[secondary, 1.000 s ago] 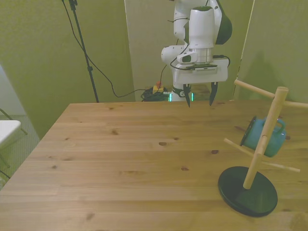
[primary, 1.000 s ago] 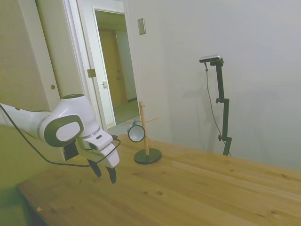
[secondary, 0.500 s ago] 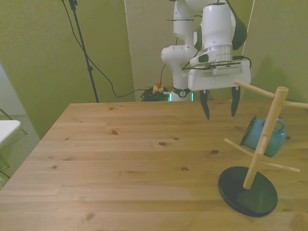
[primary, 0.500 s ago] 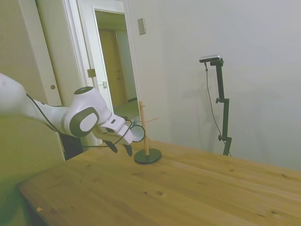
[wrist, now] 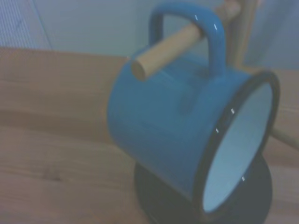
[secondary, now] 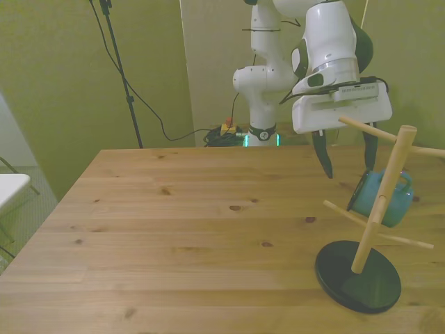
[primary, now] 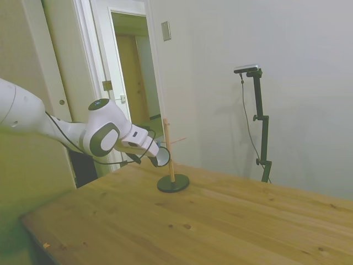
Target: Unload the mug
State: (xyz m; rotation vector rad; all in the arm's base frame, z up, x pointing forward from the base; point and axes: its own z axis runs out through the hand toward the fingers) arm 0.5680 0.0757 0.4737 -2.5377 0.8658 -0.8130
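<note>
Mug [secondary: 384,197] hangs by its loop handle [wrist: 190,32] on a wooden peg [wrist: 180,43] of the mug tree [secondary: 379,202], at the front view's right side of the table [secondary: 174,229]. You can see it tilted, the white inside and dark rim facing partly down toward the tree's black round base [secondary: 358,275] (the wrist view shows this close up, a bit soft). The gripper [secondary: 345,160] sits just beside the mug, on the side toward the front view's left and slightly above it, not touching it. Its fingers [secondary: 324,154] are spread wide and point down, with nothing between them. In the side view you get the gripper [primary: 148,157] right next to the mug's open mouth [primary: 161,157], both fingers showing below the hand.
</note>
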